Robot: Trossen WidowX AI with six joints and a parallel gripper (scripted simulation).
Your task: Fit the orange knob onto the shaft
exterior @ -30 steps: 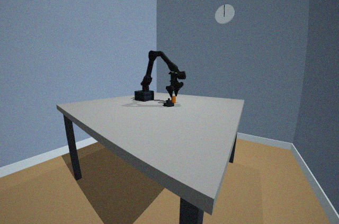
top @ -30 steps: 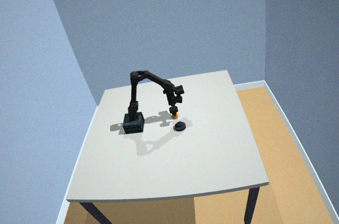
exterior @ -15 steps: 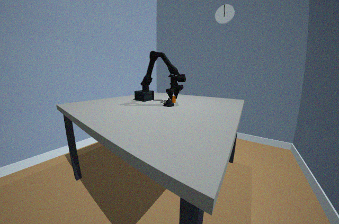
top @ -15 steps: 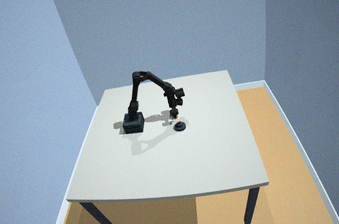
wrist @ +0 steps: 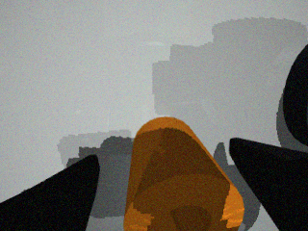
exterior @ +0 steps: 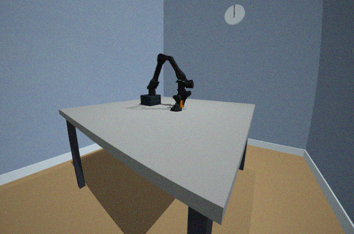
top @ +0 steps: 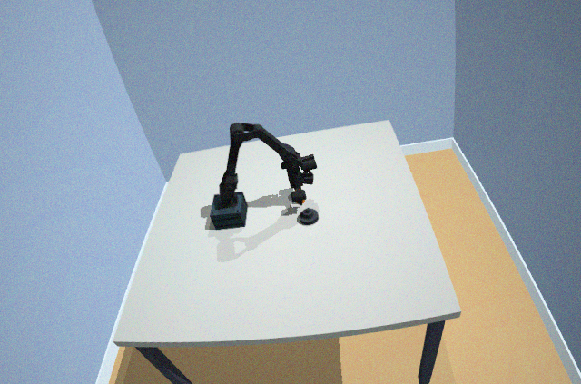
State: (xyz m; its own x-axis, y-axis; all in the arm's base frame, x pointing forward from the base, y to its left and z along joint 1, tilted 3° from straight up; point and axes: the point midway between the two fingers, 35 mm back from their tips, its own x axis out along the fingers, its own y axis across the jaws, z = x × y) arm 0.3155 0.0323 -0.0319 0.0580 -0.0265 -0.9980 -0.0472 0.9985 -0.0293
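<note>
The orange knob (top: 303,201) (exterior: 181,103) (wrist: 166,183) stands on the table between the fingers of my gripper (top: 299,202) (exterior: 181,105) (wrist: 165,154). The gripper is open, pointing down around the knob, and the wrist view shows a gap on each side of it. In the top view the gripper mostly hides the knob. The dark round pedestal (top: 308,217) (exterior: 175,109) sits close beside the knob, and its edge shows at the right of the wrist view (wrist: 299,101). The shaft's flat side cannot be made out.
The arm's dark base (top: 228,211) (exterior: 150,99) stands on the same light table (top: 356,271) (exterior: 171,134), left of the pedestal in the top and exterior views. The pedestal is the nearest obstacle, just beside one finger. Shadows of the arm fall on the table.
</note>
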